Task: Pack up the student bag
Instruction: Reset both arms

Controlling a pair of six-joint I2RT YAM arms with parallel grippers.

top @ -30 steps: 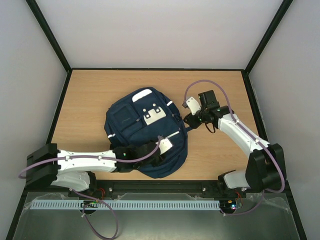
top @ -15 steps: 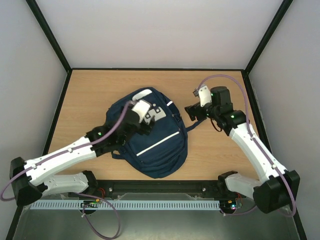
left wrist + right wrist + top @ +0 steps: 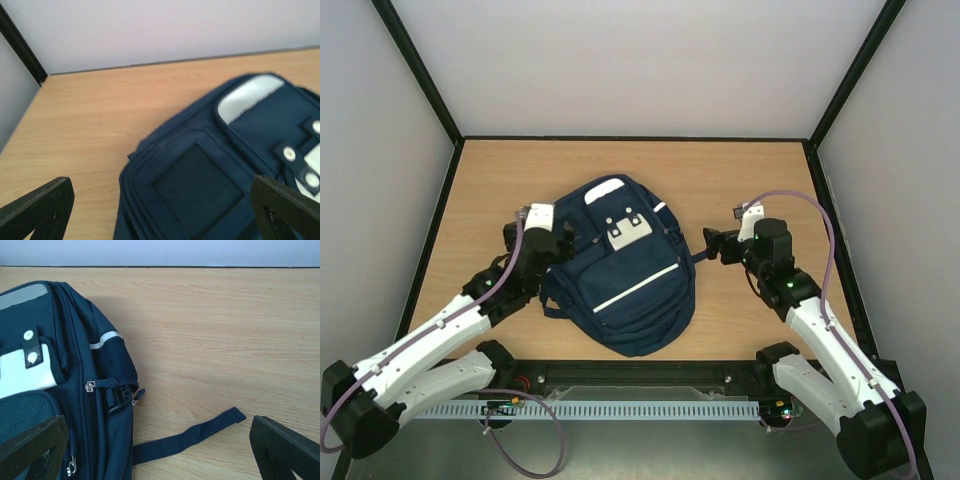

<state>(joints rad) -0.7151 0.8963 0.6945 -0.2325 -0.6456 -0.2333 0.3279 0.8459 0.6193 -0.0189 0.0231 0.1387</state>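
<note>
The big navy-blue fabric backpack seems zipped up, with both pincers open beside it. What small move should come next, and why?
Probably ease the right pincer toward the small metal zipper pull on the side of the navy-blue fabric backpack. The zip looks closed, so nothing can go in yet; that pincer is open, empty and faces the pull.

The light was bright, even and diffuse, without glare. The student bag (image 3: 620, 270) cast only a thin, soft shadow on the counter (image 3: 750, 180) along its edges. The overhead and right wrist views were sharp, with the wood grain beside the bag clear. The left wrist view was softer, blurring toward the bag's right side. There the fingers (image 3: 40, 207) of the left hand (image 3: 160, 207) were dark, unfocused silhouettes.
</note>
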